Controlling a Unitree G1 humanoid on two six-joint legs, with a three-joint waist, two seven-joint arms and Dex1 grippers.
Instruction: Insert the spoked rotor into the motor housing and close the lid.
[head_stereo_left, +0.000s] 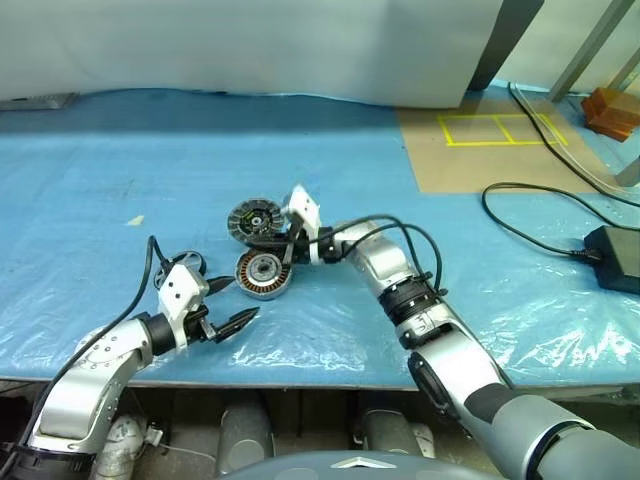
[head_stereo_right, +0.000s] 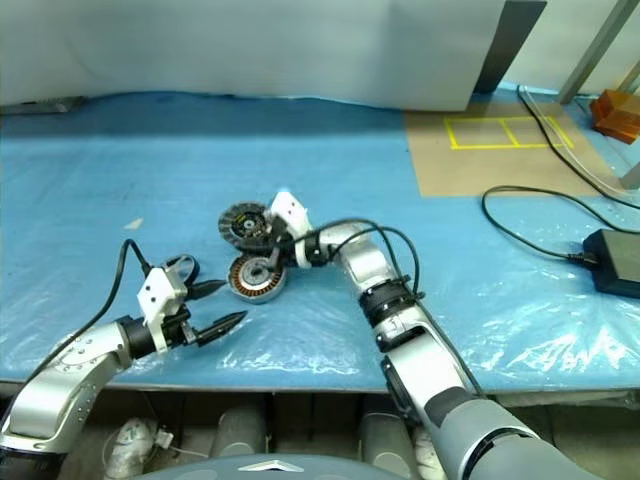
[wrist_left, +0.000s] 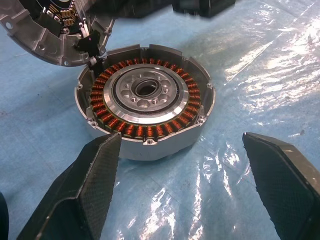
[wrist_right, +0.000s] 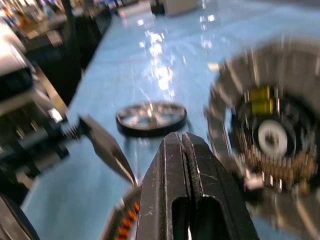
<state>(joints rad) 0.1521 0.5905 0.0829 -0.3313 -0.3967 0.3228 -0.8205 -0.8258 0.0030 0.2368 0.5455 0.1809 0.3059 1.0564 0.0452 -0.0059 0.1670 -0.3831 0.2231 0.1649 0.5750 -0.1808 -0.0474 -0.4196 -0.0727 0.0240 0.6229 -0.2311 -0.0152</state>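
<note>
The motor housing (head_stereo_left: 263, 272), a copper-wound disc with a silver hub, lies flat on the blue sheet. In the left wrist view the motor housing (wrist_left: 145, 97) is just beyond my left gripper's fingers (wrist_left: 95, 185). The motor's lid (head_stereo_left: 254, 218), a grey ribbed disc with a black centre, sits right behind it, tilted, its edge at the housing's rim (wrist_left: 45, 35). My right gripper (head_stereo_left: 283, 250) is shut with nothing between its fingers, its tip between the two discs and beside the lid (wrist_right: 265, 135). My left gripper (head_stereo_left: 240, 298) is open, just short of the motor housing.
The small silver spoked rotor (head_stereo_left: 185, 266) lies on the sheet left of the motor housing, by my left wrist. A black power brick (head_stereo_left: 615, 255) and its cable (head_stereo_left: 520, 215) lie far right. A brown board with yellow tape (head_stereo_left: 500, 128) is at the back right.
</note>
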